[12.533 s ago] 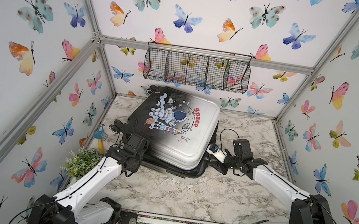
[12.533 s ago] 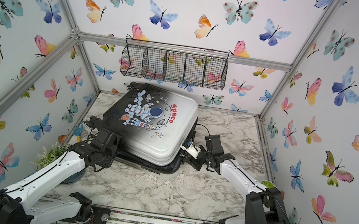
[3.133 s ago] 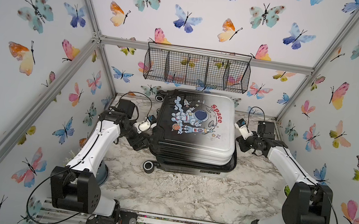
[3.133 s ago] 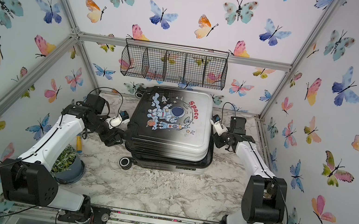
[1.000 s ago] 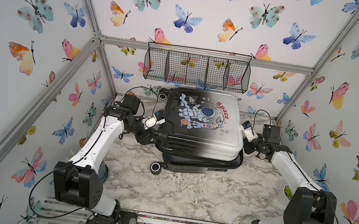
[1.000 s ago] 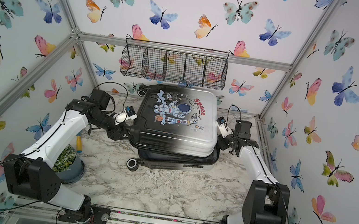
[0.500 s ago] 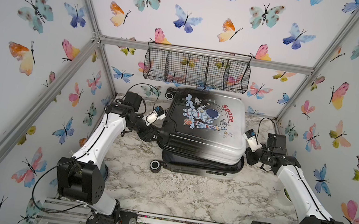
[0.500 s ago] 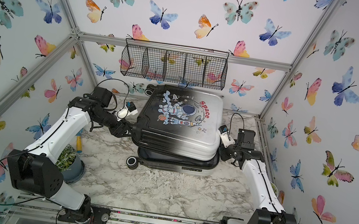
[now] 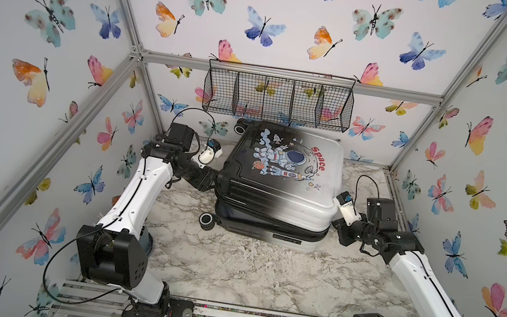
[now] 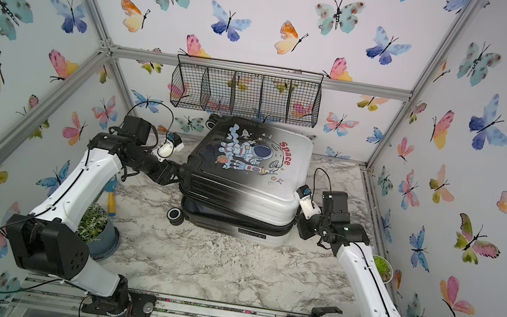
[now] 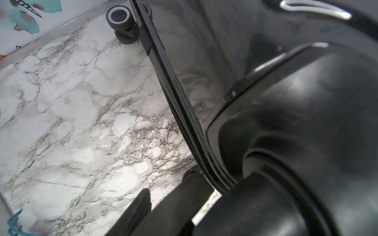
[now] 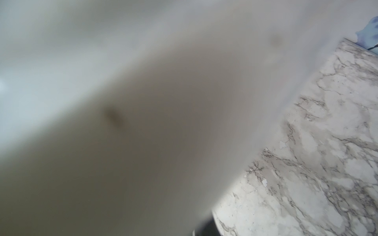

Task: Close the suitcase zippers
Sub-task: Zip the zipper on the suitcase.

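Note:
The suitcase lies flat at the back middle, astronaut print up, its upper shell askew over the lower one. The black zipper track runs along the upper shell's rim; I can make out no pulls. My left gripper is clamped on the upper shell's black wheel at the case's front left corner. My right gripper is shut and pressed against the case's white right side. The right wrist view is mostly a blur of white shell.
A black wheel sticks out at the case's front left. A wire basket hangs on the back wall just above the case. Potted plants stand by the left arm and the right arm. Marble tabletop in front.
My right gripper has slid toward the front along the case's right side. The left gripper has shifted slightly back with the upper shell, which now sits more squarely over the lower one.

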Available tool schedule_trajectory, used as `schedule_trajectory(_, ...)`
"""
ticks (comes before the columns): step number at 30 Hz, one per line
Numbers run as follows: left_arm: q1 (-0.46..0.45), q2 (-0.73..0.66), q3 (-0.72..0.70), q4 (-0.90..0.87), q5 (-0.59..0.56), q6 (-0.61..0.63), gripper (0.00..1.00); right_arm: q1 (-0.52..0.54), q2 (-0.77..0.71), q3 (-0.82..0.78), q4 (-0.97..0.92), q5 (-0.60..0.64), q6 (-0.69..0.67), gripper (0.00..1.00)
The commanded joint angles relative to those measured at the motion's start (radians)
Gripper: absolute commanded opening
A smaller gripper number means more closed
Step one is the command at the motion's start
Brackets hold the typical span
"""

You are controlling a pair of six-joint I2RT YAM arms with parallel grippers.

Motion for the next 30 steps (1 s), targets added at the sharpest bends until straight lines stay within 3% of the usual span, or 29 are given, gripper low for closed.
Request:
schedule_trajectory(1,0.011,-0.030,0.049,0.265,-0.199,-0.407,0.00,0.133,-0.103,0.030,-0.047,-0.294,0.091,0.03)
schedule_trajectory(4,0.010,-0.034,0.028,0.259,-0.227,-0.424,0.00,0.191,-0.119,0.069,-0.066,-0.316,0.111,0.03)
schedule_trajectory(7,0.019,-0.036,0.027,0.280,-0.260,-0.458,0.00,0.200,-0.139,0.066,-0.022,-0.425,0.143,0.04)
schedule_trajectory(12,0.038,-0.002,0.103,0.267,-0.270,-0.486,0.00,0.252,-0.175,0.052,0.003,-0.504,0.145,0.03)
schedule_trajectory(19,0.149,0.019,0.169,0.233,-0.261,-0.480,0.00,0.253,-0.201,0.069,0.019,-0.422,0.139,0.03)
schedule_trajectory(24,0.122,0.015,0.160,0.214,-0.213,-0.484,0.00,0.266,-0.121,0.085,0.074,-0.544,0.131,0.03)
schedule_trajectory(27,0.117,0.001,0.114,0.177,-0.172,-0.415,0.00,0.278,-0.150,0.048,0.068,-0.454,0.093,0.03)
schedule_trajectory(29,0.119,-0.041,0.055,0.174,-0.177,-0.358,0.01,0.278,-0.164,0.051,0.046,-0.298,0.091,0.03)
schedule_trajectory(30,0.119,-0.060,0.029,0.171,-0.190,-0.338,0.11,0.279,-0.154,0.067,0.009,-0.206,0.076,0.03)
